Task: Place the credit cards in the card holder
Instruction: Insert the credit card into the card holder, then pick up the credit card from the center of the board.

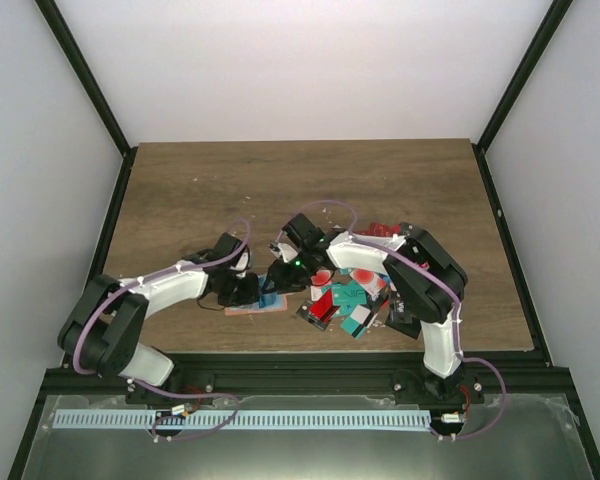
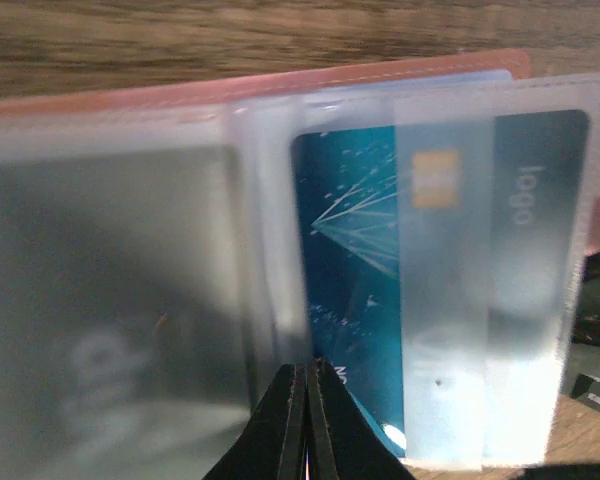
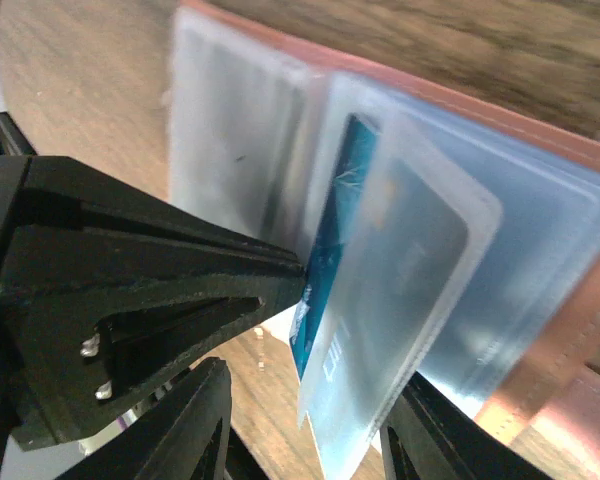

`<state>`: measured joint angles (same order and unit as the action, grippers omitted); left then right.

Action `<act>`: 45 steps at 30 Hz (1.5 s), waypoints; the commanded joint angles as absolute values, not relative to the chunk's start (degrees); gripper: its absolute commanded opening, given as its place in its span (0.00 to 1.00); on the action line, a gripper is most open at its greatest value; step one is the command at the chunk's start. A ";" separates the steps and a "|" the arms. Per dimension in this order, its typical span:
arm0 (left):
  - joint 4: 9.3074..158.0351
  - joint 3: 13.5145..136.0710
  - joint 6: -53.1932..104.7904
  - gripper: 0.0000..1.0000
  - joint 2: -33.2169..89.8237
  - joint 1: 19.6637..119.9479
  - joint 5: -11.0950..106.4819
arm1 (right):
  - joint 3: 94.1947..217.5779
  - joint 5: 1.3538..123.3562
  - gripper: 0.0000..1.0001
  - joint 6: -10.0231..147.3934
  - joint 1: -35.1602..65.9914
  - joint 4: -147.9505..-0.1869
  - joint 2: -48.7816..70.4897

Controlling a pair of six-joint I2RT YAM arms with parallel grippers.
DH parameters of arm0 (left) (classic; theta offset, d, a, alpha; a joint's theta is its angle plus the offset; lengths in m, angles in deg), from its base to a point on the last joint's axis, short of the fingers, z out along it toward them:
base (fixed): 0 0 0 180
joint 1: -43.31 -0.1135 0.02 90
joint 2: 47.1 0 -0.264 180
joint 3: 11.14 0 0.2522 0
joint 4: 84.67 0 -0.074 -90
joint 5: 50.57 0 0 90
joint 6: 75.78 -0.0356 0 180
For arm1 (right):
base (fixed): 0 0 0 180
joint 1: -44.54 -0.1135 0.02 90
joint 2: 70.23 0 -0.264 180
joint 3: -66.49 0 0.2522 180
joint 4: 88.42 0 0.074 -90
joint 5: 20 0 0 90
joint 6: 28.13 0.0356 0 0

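The salmon-brown card holder (image 1: 252, 308) lies open on the table between my arms, its clear pockets fanned out (image 2: 280, 92) (image 3: 565, 145). A teal credit card (image 2: 350, 260) (image 3: 328, 262) sits partly inside one clear pocket. My left gripper (image 1: 246, 291) (image 2: 308, 366) is shut, with its tip pressed against the pocket at the teal card's edge. It appears as a large black wedge (image 3: 170, 275) in the right wrist view. My right gripper (image 1: 280, 275) (image 3: 310, 390) is open, with one finger on each side of the raised pocket and card. More credit cards (image 1: 345, 295) lie piled to the right.
The pile of red, teal and black cards (image 1: 352, 300) spreads under my right arm. The table's front rail (image 1: 300, 358) runs just in front of the holder. Bare wood (image 1: 300, 190) stretches toward the back.
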<state>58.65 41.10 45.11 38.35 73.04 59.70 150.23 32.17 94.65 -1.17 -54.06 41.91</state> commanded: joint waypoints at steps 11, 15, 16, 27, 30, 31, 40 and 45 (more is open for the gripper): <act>37.96 45.17 51.03 0.16 17.73 72.67 45.50 | 164.07 26.92 0.49 90.58 -7.40 -51.48 49.11; 32.25 47.72 52.93 0.21 13.17 72.53 41.50 | 165.83 18.78 0.52 91.14 -7.60 -56.86 50.18; 31.36 48.11 53.10 0.23 12.12 72.47 40.94 | 166.22 16.84 0.52 91.48 -7.58 -58.19 49.95; 34.25 49.10 50.85 0.38 7.69 72.46 50.25 | 159.82 28.44 0.57 92.96 -2.61 -56.24 35.49; 38.98 48.23 50.46 0.38 8.83 73.01 54.50 | 154.05 36.05 0.57 94.29 -0.51 -53.70 29.11; 40.10 48.16 50.31 0.38 9.45 73.39 55.42 | 151.78 38.46 0.58 94.93 0.07 -52.89 26.78; 48.73 50.61 47.84 0.38 17.24 79.54 59.45 | 128.98 52.88 0.70 106.14 4.80 -47.86 5.04; 54.09 53.97 45.19 0.38 25.68 83.98 61.99 | 119.57 56.36 0.78 114.34 5.72 -46.40 -5.77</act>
